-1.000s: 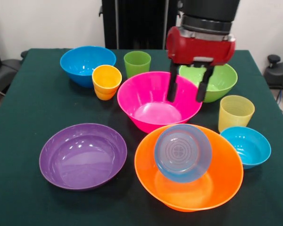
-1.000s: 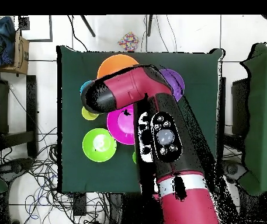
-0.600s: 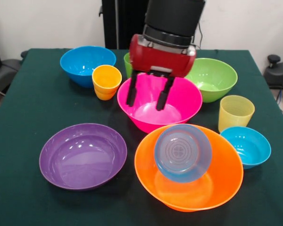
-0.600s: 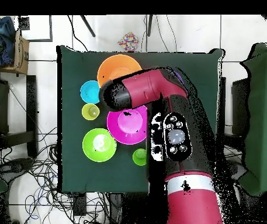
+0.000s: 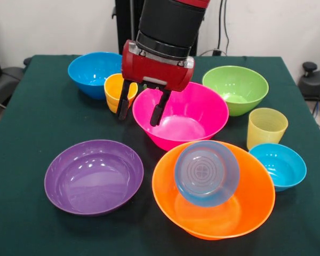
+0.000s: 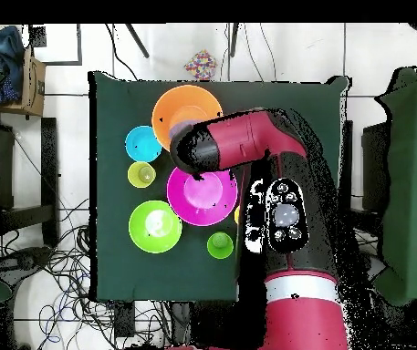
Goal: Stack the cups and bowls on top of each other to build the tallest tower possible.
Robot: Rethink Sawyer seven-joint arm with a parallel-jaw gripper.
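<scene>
The gripper [image 5: 139, 110], fingers apart and empty, hangs over the gap between the purple and orange bowls. Descending here, a finger could catch either bowl's rim (tipping the bowl). No tower stands yet; 1 small blue bowl [image 5: 207, 173] leans inside the orange bowl [image 5: 253, 200].

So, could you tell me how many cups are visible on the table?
2 in the front view: a yellow-orange cup behind the gripper, and a pale yellow cup at the right. The overhead view adds a green cup.
</scene>
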